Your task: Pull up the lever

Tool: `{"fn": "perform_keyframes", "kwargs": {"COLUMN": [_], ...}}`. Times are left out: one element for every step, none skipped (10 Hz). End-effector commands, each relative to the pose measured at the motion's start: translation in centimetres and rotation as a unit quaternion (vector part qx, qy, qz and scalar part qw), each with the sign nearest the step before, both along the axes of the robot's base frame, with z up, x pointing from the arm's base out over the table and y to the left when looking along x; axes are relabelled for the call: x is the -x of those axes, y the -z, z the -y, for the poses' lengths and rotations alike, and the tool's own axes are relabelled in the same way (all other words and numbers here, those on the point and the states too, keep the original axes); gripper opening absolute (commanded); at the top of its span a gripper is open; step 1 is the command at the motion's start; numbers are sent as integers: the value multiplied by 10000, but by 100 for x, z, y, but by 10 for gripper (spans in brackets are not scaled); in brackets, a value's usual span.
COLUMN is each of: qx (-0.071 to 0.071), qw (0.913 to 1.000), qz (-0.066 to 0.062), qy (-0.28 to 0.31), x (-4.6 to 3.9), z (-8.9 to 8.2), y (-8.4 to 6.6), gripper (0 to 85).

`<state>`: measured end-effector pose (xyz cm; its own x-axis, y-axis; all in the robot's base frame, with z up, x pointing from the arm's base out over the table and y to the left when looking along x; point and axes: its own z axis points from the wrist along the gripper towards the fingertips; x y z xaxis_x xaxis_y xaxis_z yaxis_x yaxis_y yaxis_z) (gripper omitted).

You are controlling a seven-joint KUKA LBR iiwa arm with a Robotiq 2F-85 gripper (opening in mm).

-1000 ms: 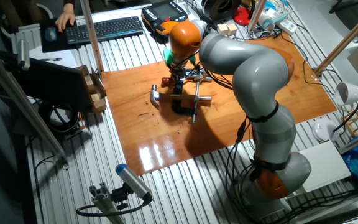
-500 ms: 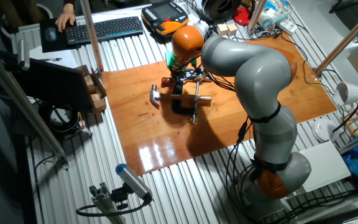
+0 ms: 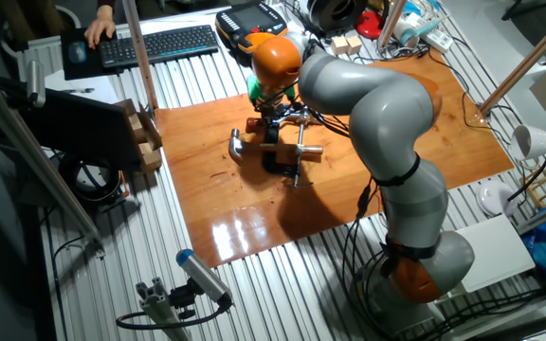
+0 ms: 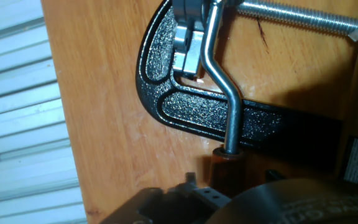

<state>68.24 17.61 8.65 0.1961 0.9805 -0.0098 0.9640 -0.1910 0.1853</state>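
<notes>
Gripper (image 3: 275,112) state unclear above lever (image 3: 299,149); label (image 4: 355,158) on clamp (image 4: 185,99) unreadable.

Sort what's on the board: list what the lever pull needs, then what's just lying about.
For the job:
- lever, the silver crossbar on the screw
- black C-clamp it belongs to
- threaded screw
- gripper, down over the clamp

Lying about:
- hammer, across the clamp
- keyboard, off the board
- wooden blocks at the far edge
</notes>
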Motion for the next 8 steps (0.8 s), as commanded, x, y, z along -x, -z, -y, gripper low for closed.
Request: {"fn": "perform_keyframes", "kwargs": {"qx": [-38, -106, -103, -96, -93, -91, -80, -77], "qw": [10000, 9998, 9998, 9997, 9997, 9997, 9997, 9996], "qz": [58, 157, 195, 216, 224, 223, 223, 230], "qy": [11, 0, -16, -55, -70, -77, -93, -108], "x": [-3, -1, -3, -3, -2, -5, -6, -8], "z": [12, 23, 23, 24, 21, 18, 16, 13], "y": [30, 75, 111, 132, 136, 134, 133, 141], "gripper": [850, 680, 680, 680, 680, 680, 680, 680]}}
